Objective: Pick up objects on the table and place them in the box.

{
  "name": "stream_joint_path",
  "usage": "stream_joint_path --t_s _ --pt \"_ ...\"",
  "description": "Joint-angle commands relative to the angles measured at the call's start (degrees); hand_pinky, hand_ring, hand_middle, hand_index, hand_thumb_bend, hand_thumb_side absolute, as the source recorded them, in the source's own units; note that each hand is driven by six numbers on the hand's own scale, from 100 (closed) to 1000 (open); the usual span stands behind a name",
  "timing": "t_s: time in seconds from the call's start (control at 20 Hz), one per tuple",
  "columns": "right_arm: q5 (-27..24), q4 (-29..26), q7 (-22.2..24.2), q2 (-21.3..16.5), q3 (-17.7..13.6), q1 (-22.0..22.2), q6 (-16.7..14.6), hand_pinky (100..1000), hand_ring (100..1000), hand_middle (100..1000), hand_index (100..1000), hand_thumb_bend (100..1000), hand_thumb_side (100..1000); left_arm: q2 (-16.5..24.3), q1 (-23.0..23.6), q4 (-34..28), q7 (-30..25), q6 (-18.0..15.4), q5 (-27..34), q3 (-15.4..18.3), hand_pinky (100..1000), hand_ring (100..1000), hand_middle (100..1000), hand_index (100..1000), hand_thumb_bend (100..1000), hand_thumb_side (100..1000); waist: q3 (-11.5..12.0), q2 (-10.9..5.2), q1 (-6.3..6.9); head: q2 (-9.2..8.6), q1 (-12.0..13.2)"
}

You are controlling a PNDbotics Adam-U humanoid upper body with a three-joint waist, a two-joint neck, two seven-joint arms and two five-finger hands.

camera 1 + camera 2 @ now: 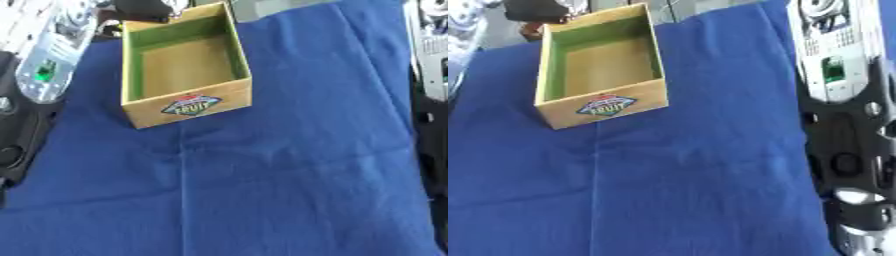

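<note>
The box (185, 70) sits on the far left part of the tabletop, on the blue cloth (297, 165). It is open at the top, with green inner walls and a tan floor. Its long axis runs away from the camera, leaning slightly left, and the labelled short end faces the camera. Both arms show along the side edges, but neither hand's fingers can be made out.

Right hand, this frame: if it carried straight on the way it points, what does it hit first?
Likely nothing: the right hand lies along the right edge of the blue cloth, and the box sits well off to its left, outside that line. Its exact heading is unclear.
</note>
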Motion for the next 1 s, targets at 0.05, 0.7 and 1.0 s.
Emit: stream_joint_path --t_s 0.05,0.7,1.0 --pt "-0.47 -1.07 0.16 -0.91 0.4 -2.11 -0.42 779 821 656 744 279 692 -1.21 -1.68 4.45 0.45 -1.08 -3.35 2.33 211 480 479 706 100 679 -0.47 -0.98 -0.25 -1.16 1.25" --pt "0.36 -0.52 -0.97 -0.23 0.22 -3.81 -0.32 779 821 659 745 270 685 -5.03 -4.0 26.38 1.14 -7.92 -4.01 4.72 246 521 495 707 100 718 -1.9 -0.33 -0.43 -1.99 2.09" --pt "0.46 -0.52 -1.04 -0.18 0.14 -3.68 -0.25 779 821 659 744 271 684 -5.66 -5.71 32.89 3.22 -10.49 -7.33 5.69 368 619 607 951 100 870 -2.14 -0.48 -0.36 -1.71 2.22"
